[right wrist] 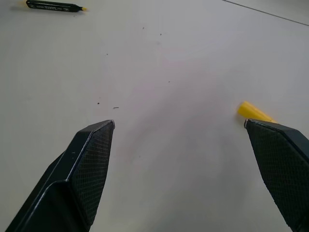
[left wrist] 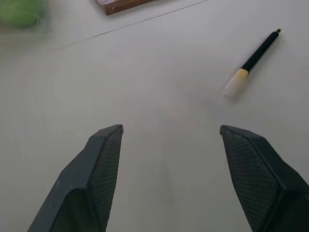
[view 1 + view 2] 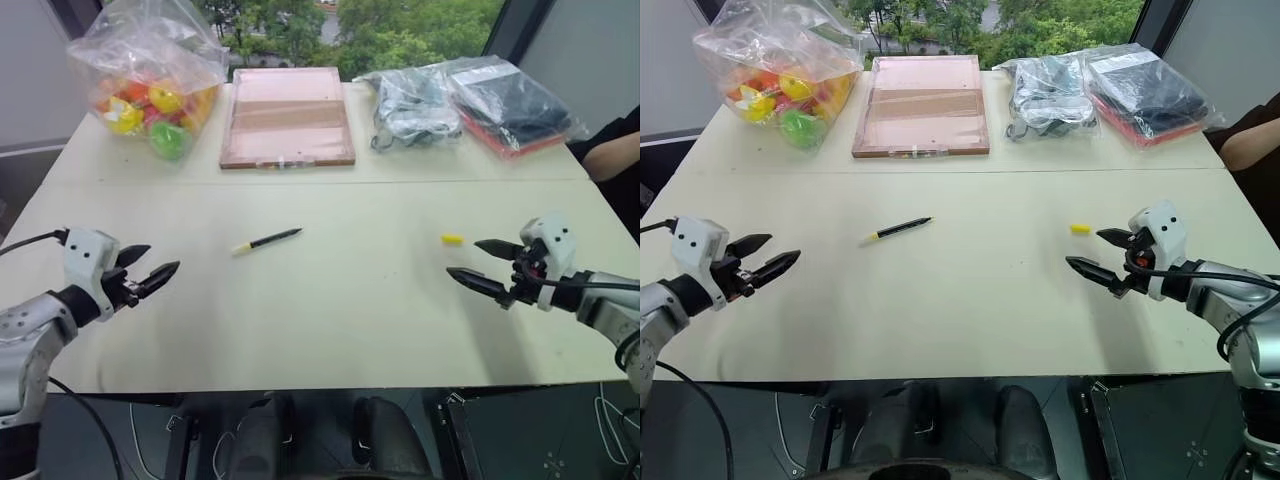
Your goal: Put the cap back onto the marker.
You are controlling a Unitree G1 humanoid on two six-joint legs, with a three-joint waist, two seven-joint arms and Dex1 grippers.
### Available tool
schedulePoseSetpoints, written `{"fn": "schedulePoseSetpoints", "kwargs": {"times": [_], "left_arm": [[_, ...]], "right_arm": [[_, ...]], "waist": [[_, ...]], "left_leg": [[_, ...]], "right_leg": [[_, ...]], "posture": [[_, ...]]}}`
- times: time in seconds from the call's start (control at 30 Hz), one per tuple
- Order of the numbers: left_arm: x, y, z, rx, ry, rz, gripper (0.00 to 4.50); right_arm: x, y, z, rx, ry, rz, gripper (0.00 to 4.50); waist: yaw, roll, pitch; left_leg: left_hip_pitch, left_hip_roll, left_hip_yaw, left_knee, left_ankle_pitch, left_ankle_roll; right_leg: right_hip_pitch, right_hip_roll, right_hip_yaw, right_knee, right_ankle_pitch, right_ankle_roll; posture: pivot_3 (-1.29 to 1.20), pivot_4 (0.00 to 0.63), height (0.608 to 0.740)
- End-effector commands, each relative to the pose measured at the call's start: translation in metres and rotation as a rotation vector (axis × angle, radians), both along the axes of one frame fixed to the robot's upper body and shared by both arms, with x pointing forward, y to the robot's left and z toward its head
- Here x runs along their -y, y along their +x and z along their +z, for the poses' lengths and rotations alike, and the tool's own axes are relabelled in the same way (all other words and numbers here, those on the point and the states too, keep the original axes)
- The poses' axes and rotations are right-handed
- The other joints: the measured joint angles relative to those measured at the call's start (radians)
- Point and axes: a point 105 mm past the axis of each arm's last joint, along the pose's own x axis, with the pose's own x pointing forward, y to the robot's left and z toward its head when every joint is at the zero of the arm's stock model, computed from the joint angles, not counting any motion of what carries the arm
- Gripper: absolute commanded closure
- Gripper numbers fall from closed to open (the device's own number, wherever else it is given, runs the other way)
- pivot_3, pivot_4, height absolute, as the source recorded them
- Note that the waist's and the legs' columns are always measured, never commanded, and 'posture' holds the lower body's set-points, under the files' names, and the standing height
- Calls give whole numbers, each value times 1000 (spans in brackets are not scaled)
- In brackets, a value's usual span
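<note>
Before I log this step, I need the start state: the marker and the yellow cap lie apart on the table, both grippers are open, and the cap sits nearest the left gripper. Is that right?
Not quite. The cap sits nearest the right gripper, not the left gripper; the left eye view shows it. The rest holds: the marker and cap lie apart on the table, both grippers open.

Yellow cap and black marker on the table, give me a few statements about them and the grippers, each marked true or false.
1. The small bright yellow plastic cap sits on the marker. False: it lies apart, near the right gripper.
2. The thin black-barrelled marker lies flat on the pale table. True.
3. The left gripper holds the marker. False: it is open and empty.
4. The right gripper is open. True.
</note>
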Motion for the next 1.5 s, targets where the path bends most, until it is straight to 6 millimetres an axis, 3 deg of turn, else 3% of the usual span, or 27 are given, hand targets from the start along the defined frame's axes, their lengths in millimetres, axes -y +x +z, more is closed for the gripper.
{"fn": "schedulePoseSetpoints", "kwargs": {"times": [0.03, 0.27, 0.4, 0.63, 0.73, 1.07, 1.27, 1.5], "left_arm": [[2, 4, 13, 48, 17, -36, 1141], [15, 17, 19, 34, 39, -198, 1141], [28, 30, 21, 7, 76, -357, 1141], [59, 80, 15, -46, 109, -563, 1141], [71, 94, 13, -47, 113, -604, 1141], [128, 111, 8, -62, 103, -772, 1141], [145, 117, -5, -62, 80, -757, 1141], [153, 119, -16, -83, 79, -740, 1141]], "right_arm": [[-4, 0, 9, 50, -16, 19, 38], [-13, 4, 19, 59, -12, 63, 38], [-32, 5, 34, 77, 31, 151, 38], [-85, -4, 56, 114, 39, 344, 38], [-95, -8, 60, 134, 35, 381, 38], [-92, -11, 56, 147, 20, 349, 38], [-91, -13, 53, 156, 29, 316, 38], [-90, -10, 53, 164, 30, 296, 38]], "waist": [[1, 0, 0], [2, 0, 0], [3, 0, 0], [19, -1, 0], [20, -1, 0], [19, -3, 1], [19, -3, 1], [19, -3, 1]], "left_leg": [[0, 0, 0, 0, 0, 0], [0, 0, 0, 0, 1, 1], [-1, 0, 1, 0, 1, 1], [-5, -4, 2, 2, 2, 2], [-7, -6, 2, 3, 2, 3], [-8, -6, 1, 5, 2, 4], [-7, -6, 1, 5, 2, 4], [-7, -6, 0, 5, 2, 4]], "right_leg": [[0, 0, 0, 0, 0, 0], [0, 0, 0, 0, 0, 0], [-1, 0, 0, 0, 0, 0], [-3, 1, -1, 2, 2, 3], [-4, 1, -1, 1, 3, 4], [-4, 1, -1, 2, 3, 5], [-3, 1, -1, 3, 3, 5], [-3, 1, -1, 3, 3, 5]], "posture": [[0, 150, 740], [0, 150, 740], [0, 150, 740], [0, 150, 740], [0, 150, 740], [0, 150, 740], [0, 150, 740], [0, 150, 740]]}}
